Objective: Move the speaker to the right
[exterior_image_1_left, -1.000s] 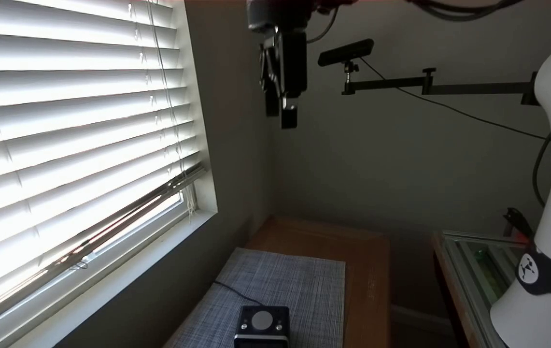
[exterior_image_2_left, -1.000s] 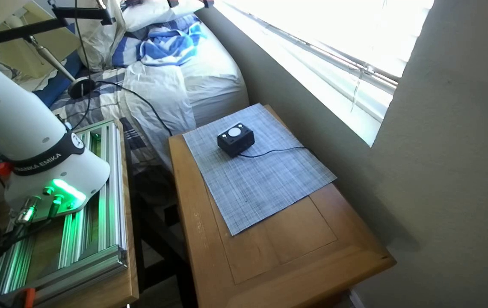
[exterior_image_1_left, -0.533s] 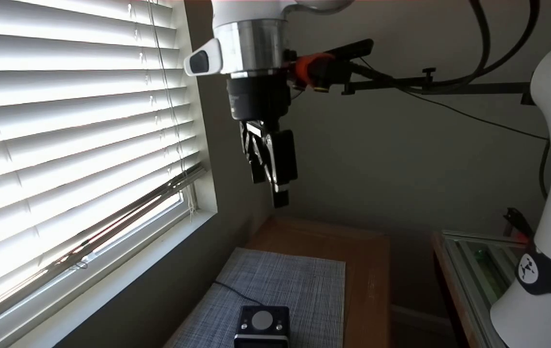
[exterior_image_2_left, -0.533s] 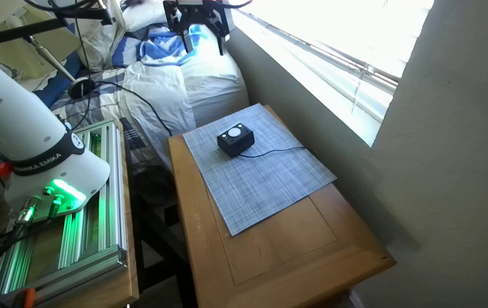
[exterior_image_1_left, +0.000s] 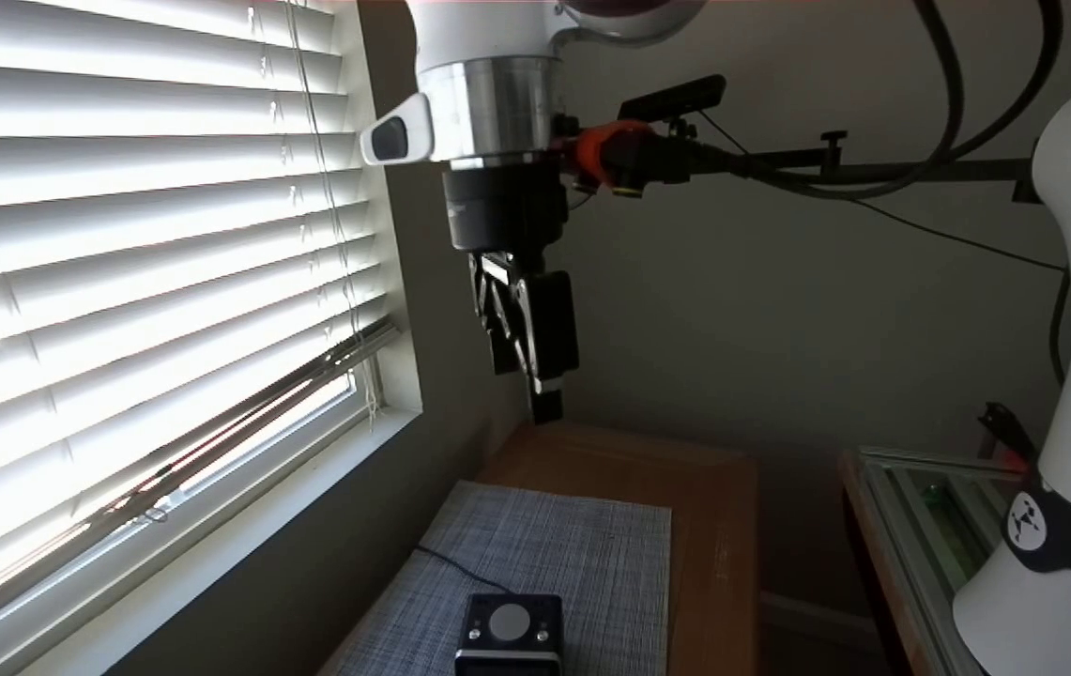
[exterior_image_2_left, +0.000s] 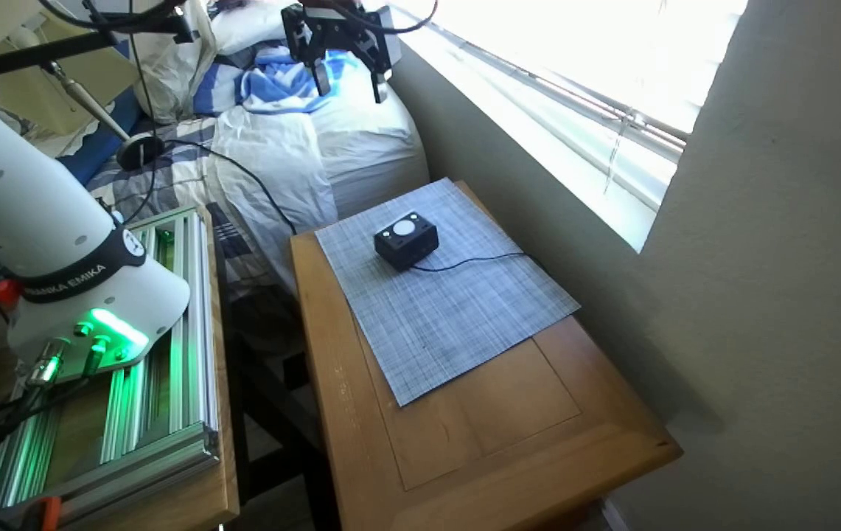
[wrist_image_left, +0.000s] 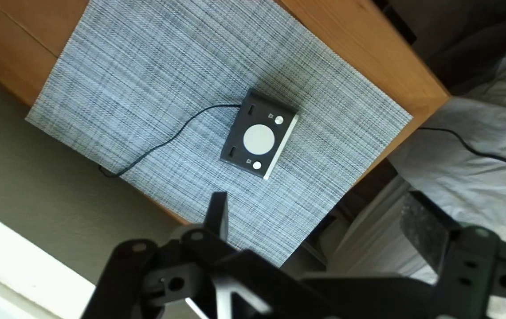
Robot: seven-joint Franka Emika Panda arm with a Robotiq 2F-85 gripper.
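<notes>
The speaker (exterior_image_1_left: 509,623), a small black box with a pale round disc on top, sits on the grey woven mat (exterior_image_1_left: 591,545). In an exterior view it lies near the bed-side end of the mat (exterior_image_2_left: 457,324), with a thin cable trailing towards the wall. In the wrist view the speaker (wrist_image_left: 259,137) is at upper centre, ahead of the fingertips. My gripper (exterior_image_1_left: 526,385) points down, high above the table and apart from the speaker. In the wrist view the gripper (wrist_image_left: 319,199) is open with nothing between its wide-set fingers. It is also open in an exterior view (exterior_image_2_left: 351,90).
The wooden table (exterior_image_2_left: 494,442) carries the mat. A wall and window with blinds (exterior_image_1_left: 169,235) run along one long side. A bed (exterior_image_2_left: 361,147) adjoins one end. The robot's base stand (exterior_image_2_left: 195,332) is across a gap. The speaker's cable (wrist_image_left: 168,141) crosses the mat.
My gripper has come down into fuller view over the last second, most of it in the first half, and is slightly lower now. The speaker has not moved.
</notes>
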